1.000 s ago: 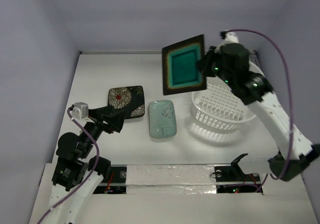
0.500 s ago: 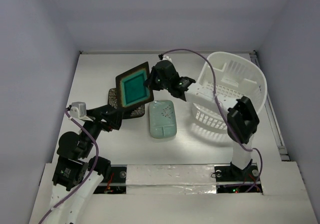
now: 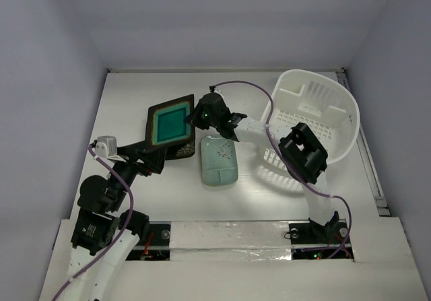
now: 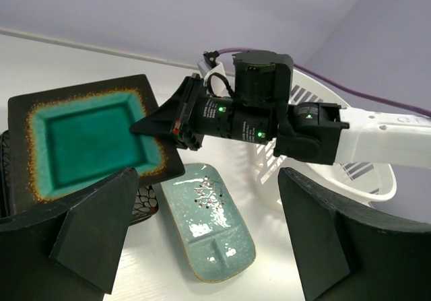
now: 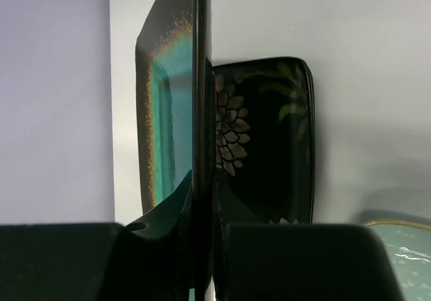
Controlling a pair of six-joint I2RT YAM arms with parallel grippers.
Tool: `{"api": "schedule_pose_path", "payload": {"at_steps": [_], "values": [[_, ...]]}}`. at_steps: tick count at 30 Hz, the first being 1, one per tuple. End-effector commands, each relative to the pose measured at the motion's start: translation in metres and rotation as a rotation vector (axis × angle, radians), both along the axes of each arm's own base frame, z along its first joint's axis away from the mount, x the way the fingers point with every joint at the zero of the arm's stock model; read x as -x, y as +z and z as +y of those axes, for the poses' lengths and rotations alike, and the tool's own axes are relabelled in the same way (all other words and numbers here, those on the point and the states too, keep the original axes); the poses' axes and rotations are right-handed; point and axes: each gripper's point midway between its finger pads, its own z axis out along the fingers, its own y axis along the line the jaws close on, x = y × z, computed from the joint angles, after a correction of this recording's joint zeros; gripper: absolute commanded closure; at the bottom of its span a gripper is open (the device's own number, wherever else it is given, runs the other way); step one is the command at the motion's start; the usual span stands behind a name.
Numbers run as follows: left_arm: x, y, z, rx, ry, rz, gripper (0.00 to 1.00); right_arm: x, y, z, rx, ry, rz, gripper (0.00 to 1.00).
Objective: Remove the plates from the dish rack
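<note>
Top external: your right gripper (image 3: 195,117) is clamped on the right edge of the teal-centred plate (image 3: 168,121), holding it tilted over the flowered black plate (image 3: 184,151); can't tell if they touch. Mint plate (image 3: 219,159) lies flat on the table (image 3: 135,92) just right of those, outside the dish rack (image 3: 323,92). Left gripper (image 3: 155,158) hovers near the flowered plate, fingers wide apart, holding nothing.

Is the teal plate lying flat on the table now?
No, the right gripper clamps the teal plate by its edge, holding it over the black floral plate.
</note>
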Motion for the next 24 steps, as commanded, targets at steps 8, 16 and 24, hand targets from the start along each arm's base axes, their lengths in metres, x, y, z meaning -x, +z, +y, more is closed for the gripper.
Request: {"api": "schedule_pose_path", "payload": {"at_steps": [8,16,24], "values": [[0.002,0.02,-0.002,0.022,-0.014,-0.053,0.18,0.001,0.095,0.042,-0.342,0.056,-0.138,0.98],[0.002,0.02,-0.003,0.021,-0.018,-0.053,0.18,0.005,0.057,0.042,-0.289,0.065,-0.081,0.82],[0.003,0.021,-0.003,0.022,-0.023,-0.058,0.18,0.014,0.02,0.034,-0.154,0.072,-0.041,0.54]]}}
